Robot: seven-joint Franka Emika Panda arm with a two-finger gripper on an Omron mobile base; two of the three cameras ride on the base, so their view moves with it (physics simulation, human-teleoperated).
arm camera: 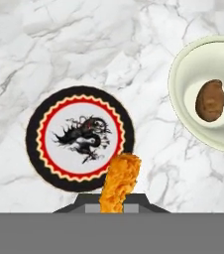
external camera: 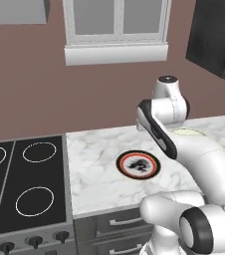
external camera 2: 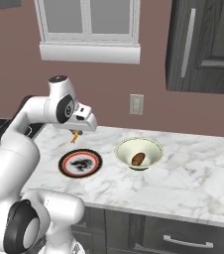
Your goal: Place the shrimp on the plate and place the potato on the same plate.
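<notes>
My gripper (external camera 2: 76,131) hangs above the marble counter, shut on the shrimp (arm camera: 119,182), an orange breaded piece that dangles from the fingers (external camera 2: 75,136). The plate (arm camera: 32,141), with its dark rim, red ring and black dragon on white, lies flat on the counter just below and ahead of the shrimp; it also shows as the plate (external camera 2: 64,164) and the plate (external camera: 120,163). The brown potato (arm camera: 210,100) rests inside a pale bowl (arm camera: 176,79) to the plate's right, seen too as the potato (external camera 2: 138,158).
A black stovetop (external camera: 25,184) with ring burners borders the counter on the left. A wall outlet (external camera 2: 136,104) sits behind the pale bowl (external camera 2: 122,148). Dark cabinets (external camera 2: 203,44) hang at upper right. Bare marble (external camera 2: 198,168) stretches to the right of the bowl.
</notes>
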